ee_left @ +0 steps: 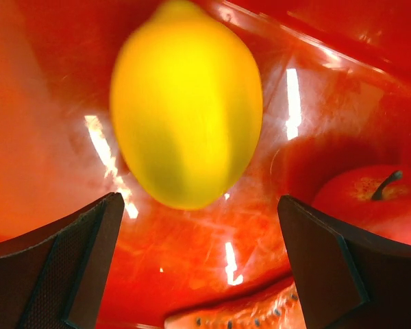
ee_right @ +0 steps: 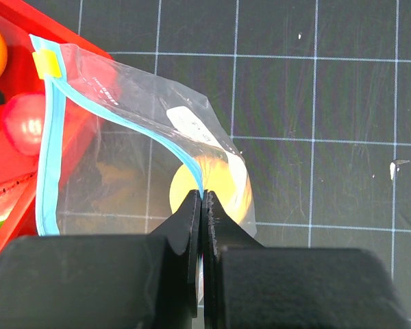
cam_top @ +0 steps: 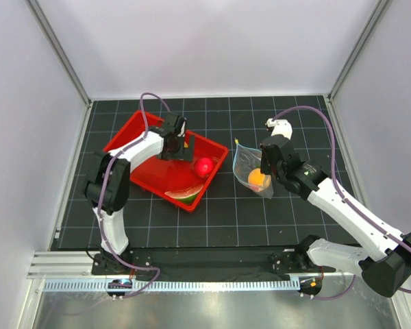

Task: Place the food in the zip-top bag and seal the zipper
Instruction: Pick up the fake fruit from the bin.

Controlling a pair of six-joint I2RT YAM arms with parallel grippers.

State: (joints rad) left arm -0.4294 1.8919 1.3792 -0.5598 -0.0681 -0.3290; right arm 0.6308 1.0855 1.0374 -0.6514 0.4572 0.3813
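Left fingers [ee_left: 75, 267] open short of the lemon [ee_left: 186, 103]; right fingers [ee_right: 188, 226] holding the zip-top bag [ee_right: 123, 137].
The left fingers are standing spread wide short of the lemon in the red tray [cam_top: 133, 137] toward the worktop's [ee_right: 329, 103] far-left corner, with the red apple [ee_left: 377, 199] and watermelon wedge [ee_left: 246, 315] lying close by. The right fingers are pressing together on the bag's teal zipper [ee_right: 46, 151] edge, right of the worktop's middle, with the orange ball [ee_right: 222, 188] inside. An off-centre squeeze is likely to squirt the glossy lemon away, and the single pinch is risking a sagging, narrowed mouth.
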